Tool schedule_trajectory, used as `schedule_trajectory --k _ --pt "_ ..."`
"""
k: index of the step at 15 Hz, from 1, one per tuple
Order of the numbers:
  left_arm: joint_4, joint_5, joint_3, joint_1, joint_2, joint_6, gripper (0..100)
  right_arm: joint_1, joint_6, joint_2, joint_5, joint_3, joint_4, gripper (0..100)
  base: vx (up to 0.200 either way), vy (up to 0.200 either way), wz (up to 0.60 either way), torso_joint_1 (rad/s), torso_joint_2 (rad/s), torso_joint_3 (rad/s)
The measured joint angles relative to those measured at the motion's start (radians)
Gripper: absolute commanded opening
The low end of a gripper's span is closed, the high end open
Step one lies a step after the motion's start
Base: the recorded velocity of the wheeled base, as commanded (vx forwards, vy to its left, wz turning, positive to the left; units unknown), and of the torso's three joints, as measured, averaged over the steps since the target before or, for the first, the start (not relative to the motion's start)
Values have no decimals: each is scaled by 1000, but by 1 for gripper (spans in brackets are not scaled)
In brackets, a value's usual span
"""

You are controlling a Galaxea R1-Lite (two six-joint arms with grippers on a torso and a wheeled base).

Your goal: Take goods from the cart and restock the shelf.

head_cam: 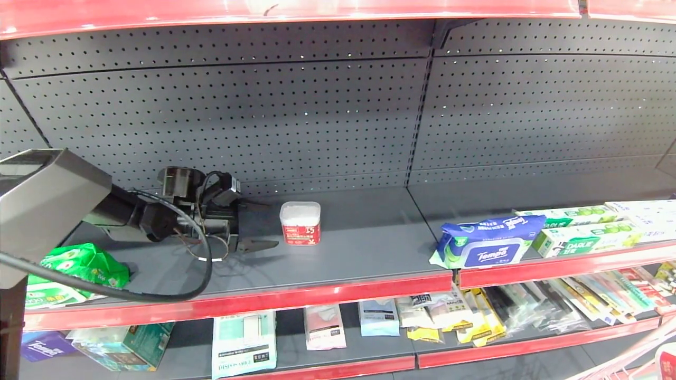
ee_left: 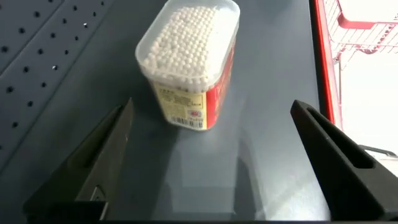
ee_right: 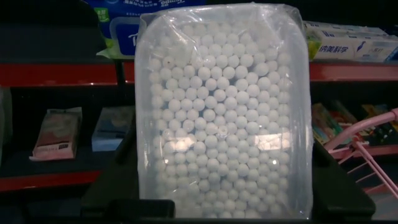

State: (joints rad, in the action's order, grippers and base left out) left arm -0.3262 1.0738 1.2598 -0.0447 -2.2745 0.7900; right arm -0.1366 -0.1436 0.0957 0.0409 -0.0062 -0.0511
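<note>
On the middle shelf (head_cam: 348, 253), near its centre, a cotton swab box (head_cam: 300, 222) is standing upright with its lid up. At its nine o'clock the left gripper (head_cam: 272, 224) is hanging just beside it, fingers spread wide and gripping nothing, with the box lying clear of both tips. At the box's three o'clock a blue wipes pack (head_cam: 488, 243) is leaning at the shelf's front edge, and toothpaste cartons (head_cam: 586, 236) are lying beyond it. At eight o'clock a green packet (head_cam: 84, 264) is slumping near the front lip. The right gripper (ee_right: 224, 163) is clutching a second swab box (ee_right: 222, 93) between its dark fingers, with red-edged shelves showing behind it.
</note>
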Motion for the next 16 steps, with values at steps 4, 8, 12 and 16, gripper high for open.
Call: schedule_trajectory --k 4,8,12,16 --pt "-35 0 39 -13 -48 -3 100 0 0 0 0 0 0 0 0 0 0 0 0 0" --pt "-36 -1 98 -23 -89 -10 100 0 -1 0 -3 0 -1 0 0 0 0 0 0 0" --pt "-37 -1 135 -53 -110 -45 100 0 -3 0 -14 0 -2 0 0 0 0 0 0 0" --pt "-37 -13 181 -80 -135 -50 100 0 -3 0 -18 0 -2 0 0 0 0 0 0 0"
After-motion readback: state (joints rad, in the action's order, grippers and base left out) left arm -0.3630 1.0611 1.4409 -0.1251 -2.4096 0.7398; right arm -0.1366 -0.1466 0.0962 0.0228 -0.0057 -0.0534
